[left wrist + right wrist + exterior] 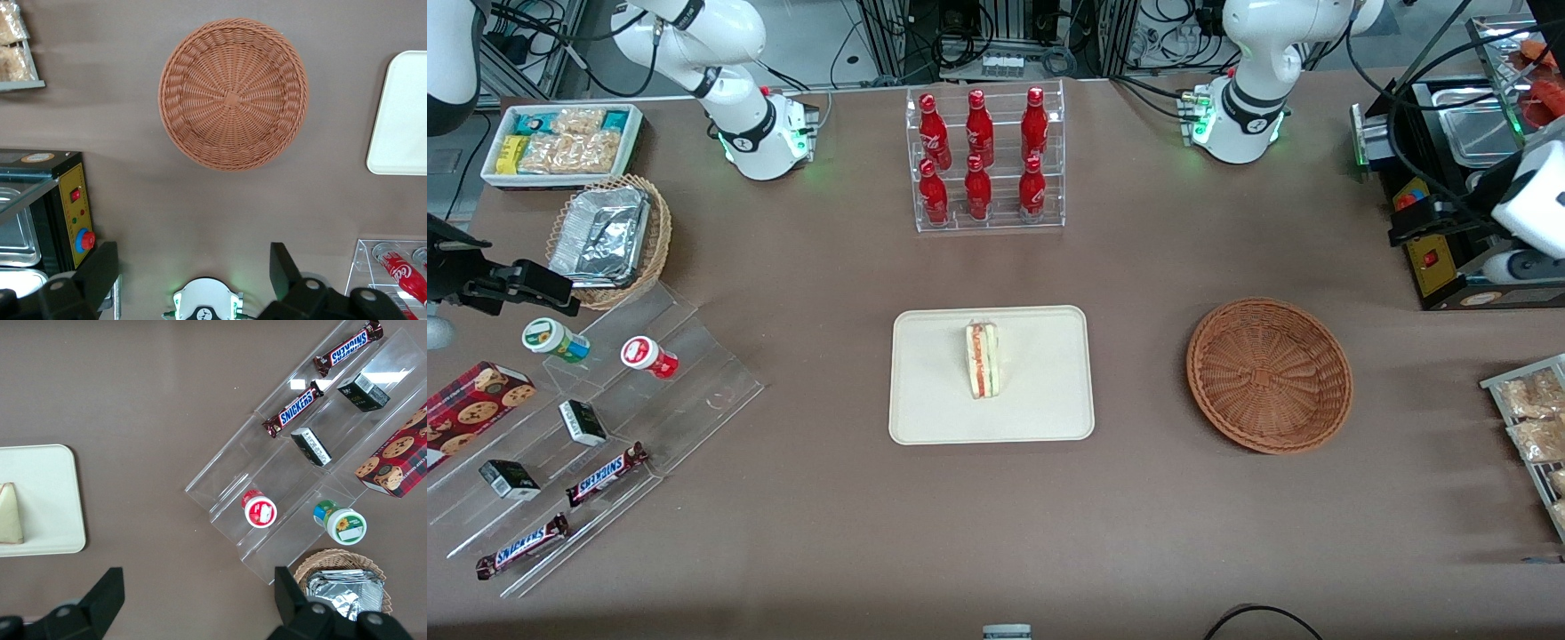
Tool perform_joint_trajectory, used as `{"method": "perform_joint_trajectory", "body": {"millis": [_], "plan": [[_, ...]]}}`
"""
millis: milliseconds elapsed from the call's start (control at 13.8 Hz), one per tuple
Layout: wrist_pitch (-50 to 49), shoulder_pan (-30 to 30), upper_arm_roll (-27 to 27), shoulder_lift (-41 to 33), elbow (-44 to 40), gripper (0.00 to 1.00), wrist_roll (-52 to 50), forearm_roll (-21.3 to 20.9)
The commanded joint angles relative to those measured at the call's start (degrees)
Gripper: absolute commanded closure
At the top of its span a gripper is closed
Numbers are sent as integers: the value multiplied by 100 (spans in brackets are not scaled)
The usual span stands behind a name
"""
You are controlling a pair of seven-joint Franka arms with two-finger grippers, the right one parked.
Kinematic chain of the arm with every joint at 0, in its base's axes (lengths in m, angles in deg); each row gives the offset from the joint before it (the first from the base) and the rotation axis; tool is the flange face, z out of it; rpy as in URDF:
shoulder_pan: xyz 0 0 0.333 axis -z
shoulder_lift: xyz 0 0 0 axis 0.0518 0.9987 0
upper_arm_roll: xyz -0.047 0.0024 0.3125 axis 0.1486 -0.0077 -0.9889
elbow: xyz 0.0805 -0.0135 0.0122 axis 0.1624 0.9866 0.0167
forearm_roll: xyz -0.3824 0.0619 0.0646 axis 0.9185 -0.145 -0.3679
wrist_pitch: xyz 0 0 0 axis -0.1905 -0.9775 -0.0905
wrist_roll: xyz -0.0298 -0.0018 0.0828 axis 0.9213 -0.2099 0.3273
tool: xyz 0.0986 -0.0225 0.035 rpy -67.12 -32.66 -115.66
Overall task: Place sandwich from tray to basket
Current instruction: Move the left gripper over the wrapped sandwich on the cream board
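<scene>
The gripper (1405,229), fingers apart, hangs near the oven (1432,265). The round basket (1270,375) lies between it and the tray (925,418). Near the tray's edge farthest from the front camera, the sandwich (983,360) (rather slim) lengthwise faces that camera; the right wrist view crops it.

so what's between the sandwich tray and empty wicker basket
Bare table lies between the tray and basket in the front view; the left gripper hangs open by the toaster oven.

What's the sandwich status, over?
Gripper near oven, jaws open, empty. Sandwich on tray, not yet in basket. Bottle rack farther from front camera, off the tray-to-basket line.
</scene>
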Motion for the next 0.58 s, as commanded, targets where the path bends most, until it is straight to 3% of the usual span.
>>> {"method": "perform_joint_trajectory", "body": {"millis": [0, 364, 509], "plan": [[-129, 134, 136, 54, -199, 0, -42, -256], [-69, 135, 927, 405, -208, 0, -681, -205], [-7, 126, 1593, 756, -321, 0, -1314, -222]]}}
